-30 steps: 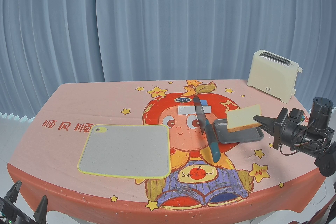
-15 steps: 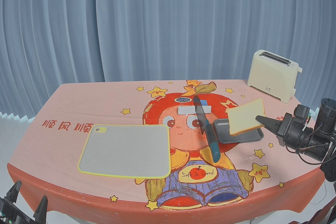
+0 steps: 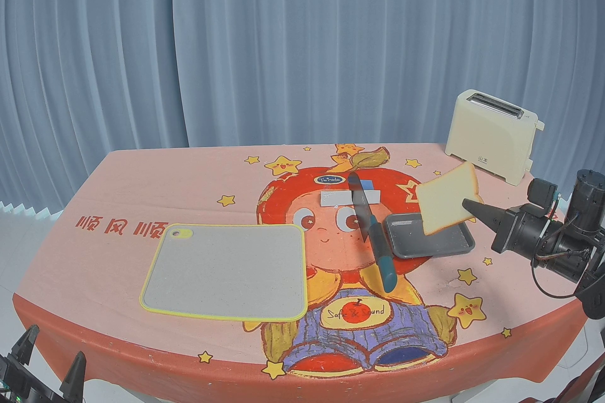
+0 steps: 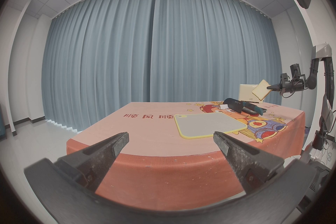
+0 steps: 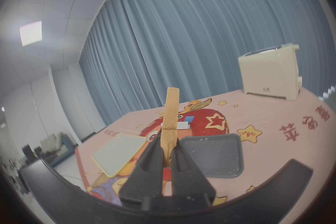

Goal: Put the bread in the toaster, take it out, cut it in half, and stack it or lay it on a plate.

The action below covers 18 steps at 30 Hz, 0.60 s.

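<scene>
- One slice of bread hangs in the right pincer at the right of the head view. It is tilted on edge above the dark tray, short of the toaster at upper right.
- My right pincer is clamped on the slice's lower edge, and the wrist view shows the crumb squeezed in where the fingers bite.
- I judge it light, soft and easy to crush or tear, so a gentle hold near the crust suits it, with the slice kept edge-on for the slot.
- It may flop or slip if I swing it fast.
- My left pincer sits spread and empty at lower left, off the tabletop.
</scene>
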{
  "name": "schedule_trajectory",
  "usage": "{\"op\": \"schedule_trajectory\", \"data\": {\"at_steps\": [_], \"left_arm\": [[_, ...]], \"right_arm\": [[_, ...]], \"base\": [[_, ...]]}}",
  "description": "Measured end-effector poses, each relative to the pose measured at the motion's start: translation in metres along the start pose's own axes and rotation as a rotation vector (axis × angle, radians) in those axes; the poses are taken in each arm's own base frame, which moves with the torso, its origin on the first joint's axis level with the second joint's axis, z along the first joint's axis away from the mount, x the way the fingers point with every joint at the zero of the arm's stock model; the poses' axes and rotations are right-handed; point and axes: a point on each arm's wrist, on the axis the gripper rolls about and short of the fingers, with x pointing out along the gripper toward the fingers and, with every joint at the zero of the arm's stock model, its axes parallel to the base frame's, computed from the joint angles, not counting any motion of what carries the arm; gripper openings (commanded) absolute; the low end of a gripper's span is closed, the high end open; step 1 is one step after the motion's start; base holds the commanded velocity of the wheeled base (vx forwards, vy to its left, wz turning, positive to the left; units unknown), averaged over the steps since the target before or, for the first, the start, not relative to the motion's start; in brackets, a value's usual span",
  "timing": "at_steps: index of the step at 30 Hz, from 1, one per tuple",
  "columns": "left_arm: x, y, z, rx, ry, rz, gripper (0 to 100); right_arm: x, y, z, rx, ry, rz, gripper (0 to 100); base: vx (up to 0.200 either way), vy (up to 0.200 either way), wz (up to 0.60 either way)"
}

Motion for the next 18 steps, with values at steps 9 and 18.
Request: {"op": "schedule_trajectory", "data": {"at_steps": [9, 18], "left_arm": [[0.0, 0.0, 0.0, -0.002, 0.0, 0.001, 100], [0.0, 0.0, 0.0, -0.003, 0.0, 0.001, 100]], "right_arm": [[-0.001, -0.019, -0.001, -0.115, 0.004, -0.096, 0], [-0.007, -0.015, 0.004, -0.122, -0.029, -0.092, 0]], "base": [[0.0, 0.0, 0.0], [0.0, 0.0, 0.0]]}}
